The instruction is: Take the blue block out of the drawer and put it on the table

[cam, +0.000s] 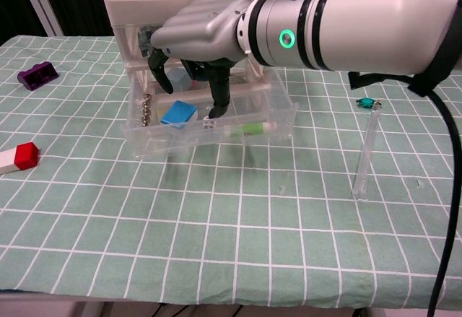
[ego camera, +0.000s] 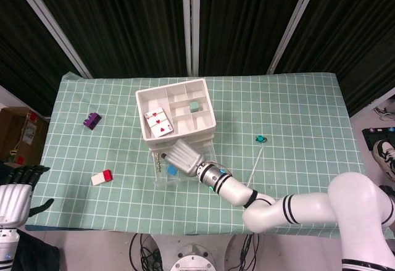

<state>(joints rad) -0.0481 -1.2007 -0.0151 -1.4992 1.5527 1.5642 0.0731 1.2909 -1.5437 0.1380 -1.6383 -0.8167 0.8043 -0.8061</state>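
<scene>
1. While it hovers over the open drawer (cam: 209, 126), the right hand (cam: 198, 39) spreads its fingers, holding nothing.
2. Blue block (cam: 178, 113) lies inside the drawer (beside a die (cam: 208, 123)).
3. Left hand (ego camera: 13, 197) waits off the bench (ego camera: 296, 129), holding nothing.

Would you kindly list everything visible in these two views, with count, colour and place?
Drawer unit: one, white, table centre.
Open drawer: one, clear, pulled out at the front.
Blue block: one, in the open drawer.
Die: one, white, beside the block.
Marker: one, green, drawer front.
Playing cards: red-marked, top tray.
Purple brick: one, table far left.
Red-and-white block: one, left edge.
Clear rod: one, table right.
Teal object: one, by the rod.
Right hand: fingers spread above the block.
Left hand: off the table, lower left.
</scene>
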